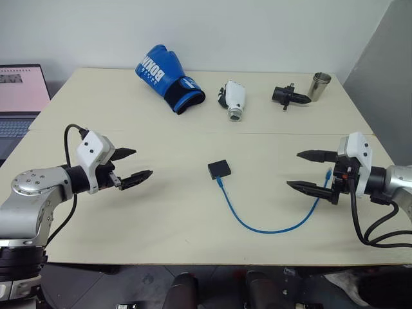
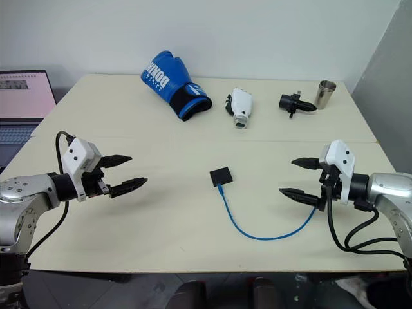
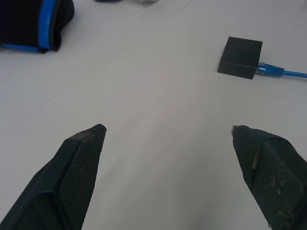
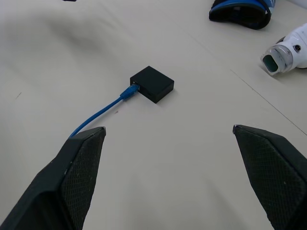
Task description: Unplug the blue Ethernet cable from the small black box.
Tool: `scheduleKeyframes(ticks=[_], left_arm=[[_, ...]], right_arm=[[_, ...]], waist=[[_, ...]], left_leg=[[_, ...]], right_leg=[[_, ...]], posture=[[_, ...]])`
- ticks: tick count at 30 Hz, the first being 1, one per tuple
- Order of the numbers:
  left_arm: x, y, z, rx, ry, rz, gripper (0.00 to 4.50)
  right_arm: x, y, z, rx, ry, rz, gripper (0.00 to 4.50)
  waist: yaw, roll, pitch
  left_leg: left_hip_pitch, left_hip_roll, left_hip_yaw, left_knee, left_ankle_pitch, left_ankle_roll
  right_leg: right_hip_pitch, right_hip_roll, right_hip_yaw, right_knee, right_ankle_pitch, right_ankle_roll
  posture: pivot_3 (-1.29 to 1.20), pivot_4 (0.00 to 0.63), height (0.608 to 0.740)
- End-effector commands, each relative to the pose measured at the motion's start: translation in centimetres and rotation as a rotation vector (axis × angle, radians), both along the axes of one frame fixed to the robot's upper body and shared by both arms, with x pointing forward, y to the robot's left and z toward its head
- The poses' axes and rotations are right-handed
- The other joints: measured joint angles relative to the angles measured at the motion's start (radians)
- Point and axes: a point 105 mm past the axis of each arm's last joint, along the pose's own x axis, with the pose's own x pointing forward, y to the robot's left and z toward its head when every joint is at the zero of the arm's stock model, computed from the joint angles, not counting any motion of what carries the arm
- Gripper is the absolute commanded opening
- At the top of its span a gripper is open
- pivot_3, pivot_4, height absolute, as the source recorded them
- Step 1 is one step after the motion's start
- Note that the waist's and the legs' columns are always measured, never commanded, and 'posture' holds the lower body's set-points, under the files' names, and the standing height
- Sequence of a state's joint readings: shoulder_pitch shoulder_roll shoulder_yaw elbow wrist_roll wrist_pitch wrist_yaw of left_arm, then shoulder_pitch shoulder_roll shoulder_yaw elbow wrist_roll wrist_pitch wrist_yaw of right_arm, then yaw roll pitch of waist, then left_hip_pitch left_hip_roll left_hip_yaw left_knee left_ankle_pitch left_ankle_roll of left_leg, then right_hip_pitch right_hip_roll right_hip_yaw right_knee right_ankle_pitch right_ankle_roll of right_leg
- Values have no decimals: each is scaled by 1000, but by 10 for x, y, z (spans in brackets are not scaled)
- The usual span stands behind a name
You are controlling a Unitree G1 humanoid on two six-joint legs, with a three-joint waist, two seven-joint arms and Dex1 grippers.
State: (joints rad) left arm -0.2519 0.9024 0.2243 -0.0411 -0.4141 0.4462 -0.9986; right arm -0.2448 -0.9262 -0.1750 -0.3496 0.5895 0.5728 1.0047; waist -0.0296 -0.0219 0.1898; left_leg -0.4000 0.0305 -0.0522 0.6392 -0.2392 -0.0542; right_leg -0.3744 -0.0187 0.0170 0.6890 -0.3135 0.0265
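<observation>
On the cream table, head views: small black box lies flat near the centre, well clear of every edge. Blue Ethernet cable is plugged into the box's near side, runs toward the front edge, then curves up toward the right gripper, its free end close by that wrist. Left gripper hovers over the left half, fingers spread wide, holding nothing; bare tabletop lies between it and the box. Right gripper likewise stands spread and empty, well apart from the box. Along the far edge, left to right: blue boxing glove, white handheld device, black nozzle-shaped gadget, metal cup just beside it. A laptop sits off the table's left side. A seam crosses the table between the far row and the box.

Left wrist view: two black fingers stand wide apart over bare surface. Box lies ahead, the cable's plug seated in its side; the glove's cuff is at the corner.

Right wrist view: fingers wide apart, nothing between them. Box with the plugged cable ahead, open table all round; white device and glove beyond.
</observation>
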Motion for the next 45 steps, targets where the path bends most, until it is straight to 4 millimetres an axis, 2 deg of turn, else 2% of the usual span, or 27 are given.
scheduleKeyframes(ticks=[1,16,21,25,29,35,38,42,45], left_arm=[[-2,-4,16,7,-50,-46,4479],[-1,-8,13,18,-27,-76,4479],[-10,-16,1,71,5,-198,4479],[-24,-24,-16,174,50,-329,4479],[-23,-31,-17,166,50,-377,4479],[-21,-43,-17,165,42,-426,4479],[-20,-44,-17,163,39,-432,4479],[-20,-46,-16,165,32,-438,4479],[-19,-46,-15,169,26,-437,4500]], right_arm=[[-3,1,12,-16,-49,27,4500],[-7,8,5,-35,-36,48,4500],[-12,42,-10,31,-21,85,4500],[-3,70,-40,23,-2,27,4500],[8,102,-71,55,57,-76,4500],[22,150,-93,97,96,-170,4500],[31,157,-100,101,117,-222,4500],[40,157,-109,67,133,-280,4500],[44,152,-112,60,163,-325,4078]], waist=[[0,0,0],[0,0,0],[-2,0,0],[-3,0,0],[-1,0,0],[-2,0,0],[-2,-1,0],[-2,-1,0],[-3,-1,0]], left_leg=[[0,0,0,0,0,0],[0,0,0,0,0,0],[0,0,0,0,0,0],[0,0,0,0,0,0],[-1,0,0,0,0,0],[-1,0,1,1,0,0],[-1,0,1,1,0,0],[-1,0,1,1,0,0],[-1,0,1,1,0,0]], right_leg=[[0,0,0,0,0,0],[0,0,0,0,0,0],[0,0,0,0,0,0],[-1,1,1,1,0,0],[-2,0,1,2,0,0],[-4,1,1,6,0,-1],[-5,1,2,8,0,-1],[-5,1,1,8,0,-1],[-5,1,1,9,0,-1]], posture=[[0,150,740],[0,150,740],[0,150,740],[0,150,740],[0,150,740],[0,150,740],[0,150,740],[0,150,740],[0,150,740]])
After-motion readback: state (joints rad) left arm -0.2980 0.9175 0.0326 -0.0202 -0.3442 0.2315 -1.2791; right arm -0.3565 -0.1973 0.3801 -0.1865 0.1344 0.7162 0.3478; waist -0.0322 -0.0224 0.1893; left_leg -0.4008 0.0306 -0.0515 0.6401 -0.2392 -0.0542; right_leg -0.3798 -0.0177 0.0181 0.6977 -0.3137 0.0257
